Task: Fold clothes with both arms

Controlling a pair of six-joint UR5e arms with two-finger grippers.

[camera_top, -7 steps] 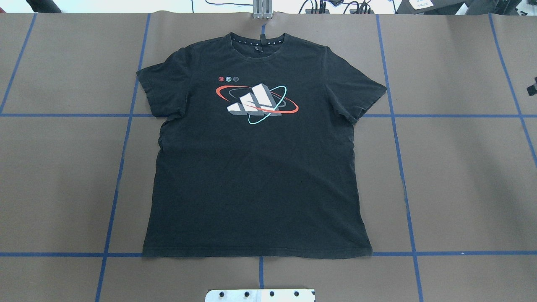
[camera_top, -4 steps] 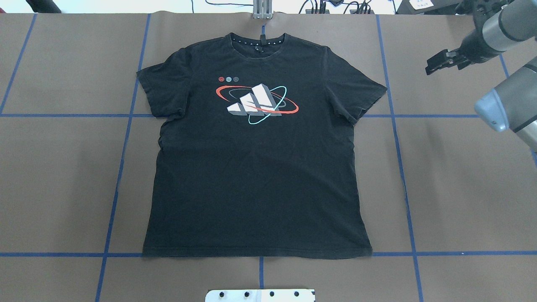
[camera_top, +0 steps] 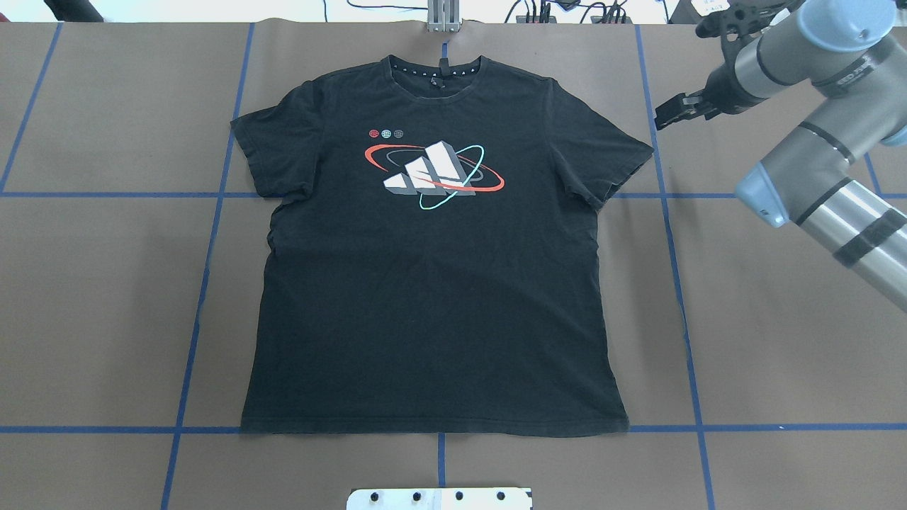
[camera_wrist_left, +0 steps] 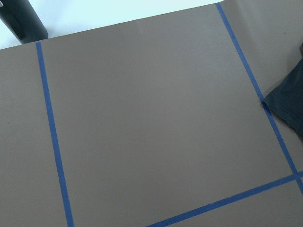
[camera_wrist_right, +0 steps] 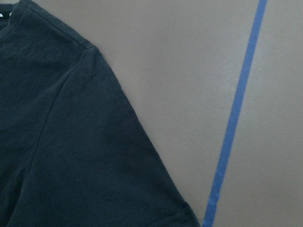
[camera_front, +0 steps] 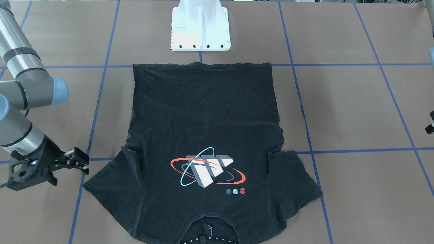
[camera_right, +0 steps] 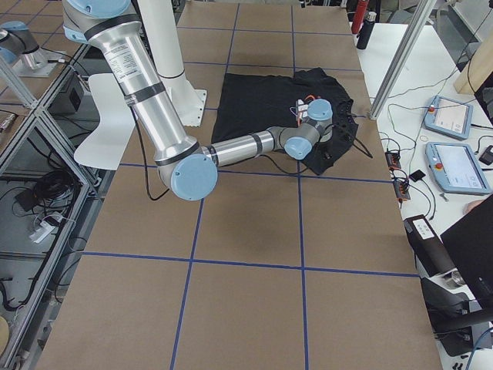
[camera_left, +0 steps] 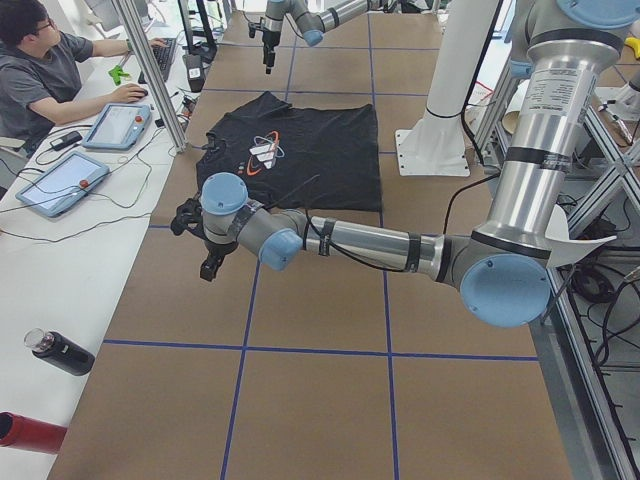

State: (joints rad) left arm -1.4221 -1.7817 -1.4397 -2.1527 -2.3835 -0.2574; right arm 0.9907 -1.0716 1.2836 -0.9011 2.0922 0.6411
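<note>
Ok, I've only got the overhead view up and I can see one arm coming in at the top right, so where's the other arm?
Observer: The left-end camera shows the left arm stretched over the table, with the left pincer short of the shirt.
Operator: Is it touching the shirt?
Observer: No. Its wrist camera shows only a sleeve tip at the picture's right edge. The rest is mostly brown surface and blue tape.
Operator: And the right pincer, has it got anything?
Observer: No. From the front camera the right pincer sits just off the other sleeve, its jaws apart with nothing between them.
</note>
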